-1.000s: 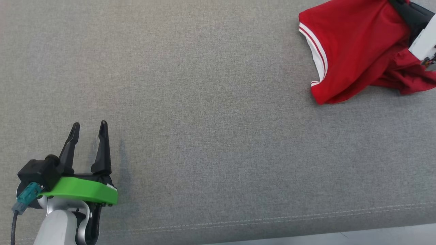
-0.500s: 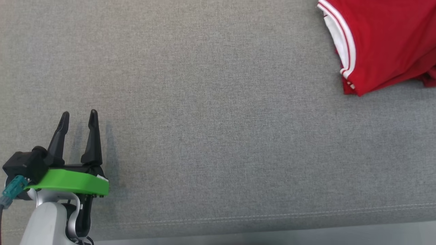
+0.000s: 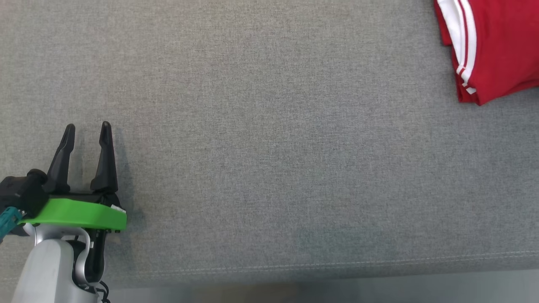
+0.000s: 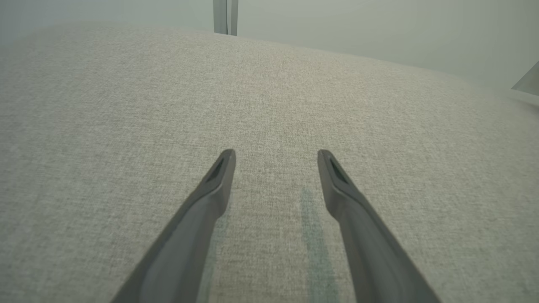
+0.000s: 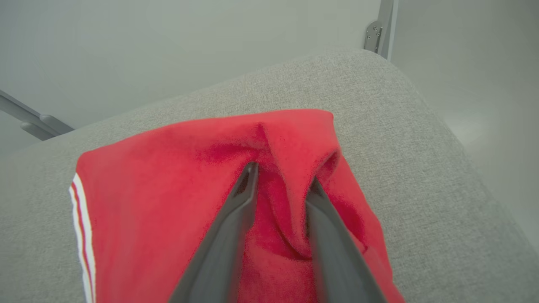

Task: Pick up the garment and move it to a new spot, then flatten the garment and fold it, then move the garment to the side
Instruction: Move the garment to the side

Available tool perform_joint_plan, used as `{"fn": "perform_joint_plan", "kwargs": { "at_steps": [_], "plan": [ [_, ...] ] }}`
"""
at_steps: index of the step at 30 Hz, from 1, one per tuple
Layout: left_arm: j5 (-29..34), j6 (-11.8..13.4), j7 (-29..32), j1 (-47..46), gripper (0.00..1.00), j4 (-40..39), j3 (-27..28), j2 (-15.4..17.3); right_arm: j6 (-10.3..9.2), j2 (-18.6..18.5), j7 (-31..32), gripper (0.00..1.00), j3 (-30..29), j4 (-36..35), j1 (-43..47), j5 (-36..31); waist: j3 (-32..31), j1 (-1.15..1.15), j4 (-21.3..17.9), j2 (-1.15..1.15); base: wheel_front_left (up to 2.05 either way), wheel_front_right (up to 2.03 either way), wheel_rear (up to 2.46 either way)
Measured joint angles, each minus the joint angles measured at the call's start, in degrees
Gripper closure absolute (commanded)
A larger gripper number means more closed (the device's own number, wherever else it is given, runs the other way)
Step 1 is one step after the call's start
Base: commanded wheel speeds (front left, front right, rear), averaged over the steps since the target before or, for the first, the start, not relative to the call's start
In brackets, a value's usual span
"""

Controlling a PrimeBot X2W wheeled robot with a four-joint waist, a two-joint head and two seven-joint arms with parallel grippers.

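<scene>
Here the right gripper [image 5: 283, 174] is opening to release a fold of the red garment [image 5: 160, 189]; leftward, the left gripper [image 3: 87, 125] gapes wide.

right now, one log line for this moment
left gripper: open, above cushion, holding nothing | right gripper: opening, releasing garment fold | garment: red, head view upper right

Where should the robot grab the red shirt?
Probably the raised fold on the red shirt, coming from above. It stands up off the grey cushion, while the rest lies flat. The right gripper has its fingers on either side of it.
</scene>
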Motion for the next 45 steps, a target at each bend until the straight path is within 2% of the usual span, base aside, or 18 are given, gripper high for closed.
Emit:
{"fn": "perform_joint_plan", "kwargs": {
  "at_steps": [2, 8, 11, 21, 28, 32, 35, 40, 45],
  "plan": [
    [0.0, 0.0, 0.0, -0.41, 0.0, -0.01, -0.14, 0.03, -0.78, 0.96, -0.02, 0.0, 0.35, 1.19, 0.48, 0.0, 0.44, 0.0, 0.08, 0.0, 0.0, 0.0, 0.0],
    [0.0, 0.0, 0.0, -1.13, 0.0, 0.25, -0.16, 0.2, -6.32, 2.42, -1.31, 0.0, 0.01, 6.78, 2.97, -0.08, 0.79, 0.0, 0.31, 0.0, 0.0, 0.0, 0.0],
    [-0.01, 0.0, 0.0, -1.16, 0.0, 0.67, 0.05, 0.2, -8.2, 3.63, -3.16, 0.0, -1.0, 8.45, 3.14, -0.05, 0.28, 0.0, 0.27, 0.0, 0.0, 0.0, 0.0],
    [-0.13, 0.0, 0.0, -1.18, 0.0, 1.81, -0.46, -0.41, -8.22, 5.83, -13.94, 0.0, -4.0, 9.62, 3.47, -0.07, -2.8, 0.0, -0.27, 0.0, 0.0, 0.0, 0.0],
    [-0.52, 0.0, 0.0, -1.18, 0.0, 2.68, -0.19, -1.35, -8.06, 6.51, -20.82, 0.0, -2.94, 9.23, 5.41, -2.48, -6.36, 0.0, -0.7, 0.0, 0.0, 0.0, 0.0],
    [-0.49, 0.0, 0.0, -1.16, 0.0, 2.92, 1.1, -1.57, -6.67, 7.3, -21.26, 0.0, -0.51, 5.77, 5.98, -6.39, -9.62, 0.0, -1.17, 0.0, 0.0, 0.0, 0.0],
    [-0.38, 0.0, 0.0, -1.14, 0.0, 2.93, 1.48, -1.56, -6.57, 8.59, -21.27, 0.0, 0.3, 2.91, 6.7, -8.0, -11.73, 0.0, -1.57, 0.0, 0.0, 0.0, 0.0],
    [0.51, 0.0, 0.0, -0.71, 0.0, 3.08, 1.86, -1.54, -5.13, 10.47, -21.26, 0.0, 1.38, -1.24, 9.44, -10.68, -15.36, 0.0, -2.4, 0.0, 0.0, 0.0, 0.0],
    [0.55, 0.0, 0.0, 2.24, 0.0, 3.65, 2.65, -1.57, -5.05, 12.17, -21.19, 0.0, 0.03, -8.39, 12.0, -14.17, -19.0, 0.0, -3.44, 0.0, 0.0, 0.0, 0.0]
  ]
}}
